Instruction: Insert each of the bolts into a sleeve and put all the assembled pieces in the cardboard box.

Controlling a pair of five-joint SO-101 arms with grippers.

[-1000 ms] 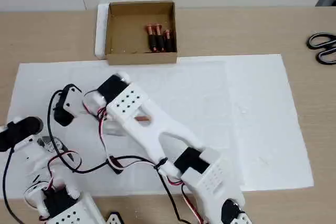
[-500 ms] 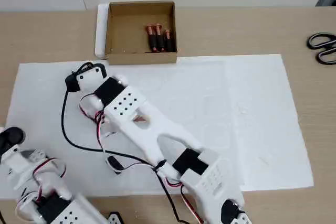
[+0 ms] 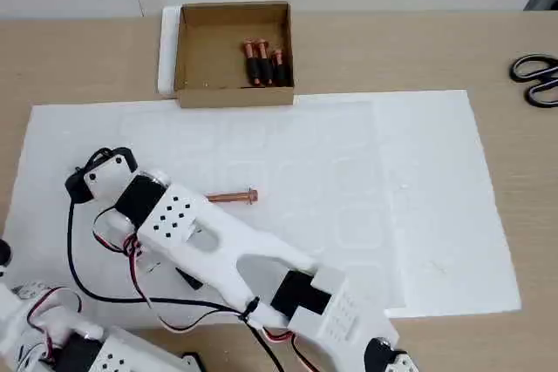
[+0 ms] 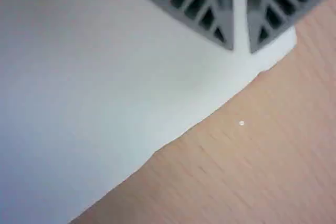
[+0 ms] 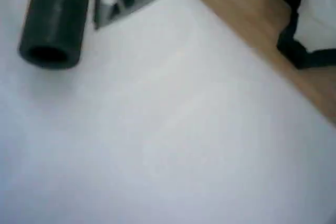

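Note:
A copper bolt (image 3: 231, 198) lies alone on the white mat (image 3: 392, 180), left of centre. The cardboard box (image 3: 193, 50) at the back holds three assembled pieces (image 3: 262, 62). My right arm (image 3: 174, 219) stretches over the mat's left part, its wrist just left of the bolt. In the right wrist view my right gripper (image 5: 92, 3) is shut on a black sleeve (image 5: 55, 19), whose open end faces the camera just above the mat. My left gripper (image 4: 240, 24) hangs shut over the mat's edge with nothing in it. The left arm (image 3: 52, 341) sits at the near left corner.
Black scissors (image 3: 536, 77) lie on the wooden table (image 3: 418, 50) at the far right. A black cable (image 3: 78, 259) loops across the mat beside the right arm. The mat's right half is bare.
The right arm has swung left and toward the near edge, uncovering the bolt it was covering. The left arm has drawn back into the near left corner.

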